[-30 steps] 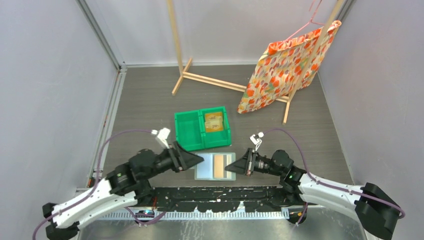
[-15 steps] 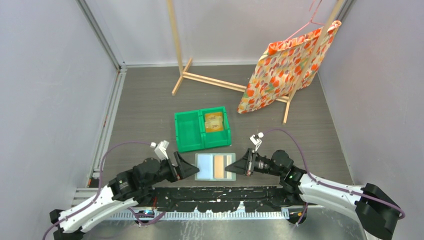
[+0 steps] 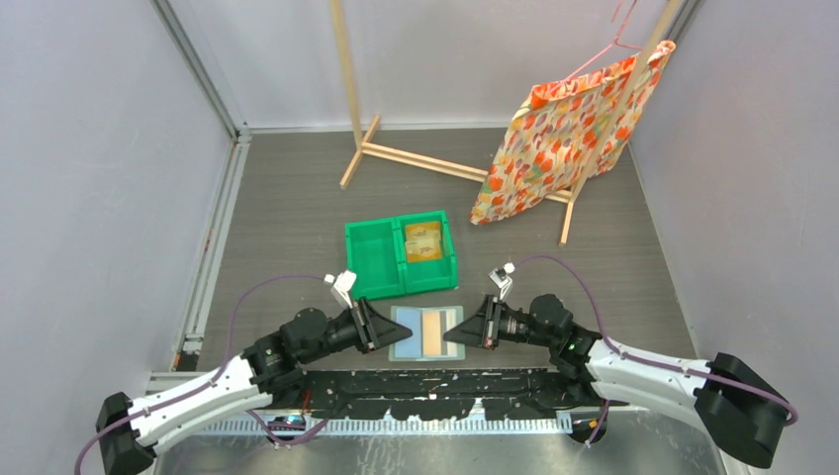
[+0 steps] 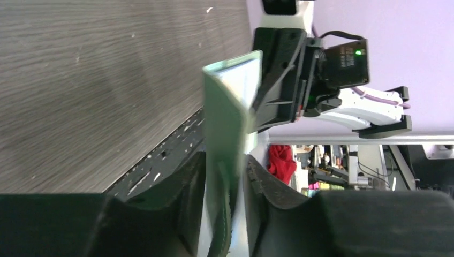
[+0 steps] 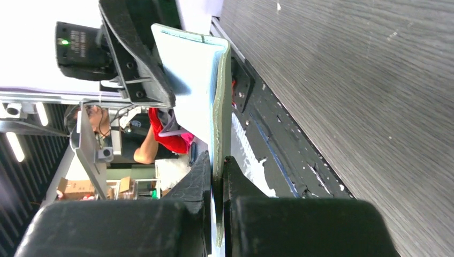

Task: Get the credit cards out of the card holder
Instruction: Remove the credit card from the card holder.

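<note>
Clamping the card holder (image 3: 408,334) by its right edge, my right gripper (image 3: 452,334) holds it just near of the green bin (image 3: 374,259). My left gripper (image 3: 393,334) straddles the left edge with narrow jaws; I cannot tell whether it grips. A tan credit card (image 3: 435,333) shows inside.

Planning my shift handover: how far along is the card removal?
Done: tan cards lie in the green plastic bin's right compartment. In hand: right gripper holds the grey-green bifold card holder open. Left: an orange card shows inside it.
</note>
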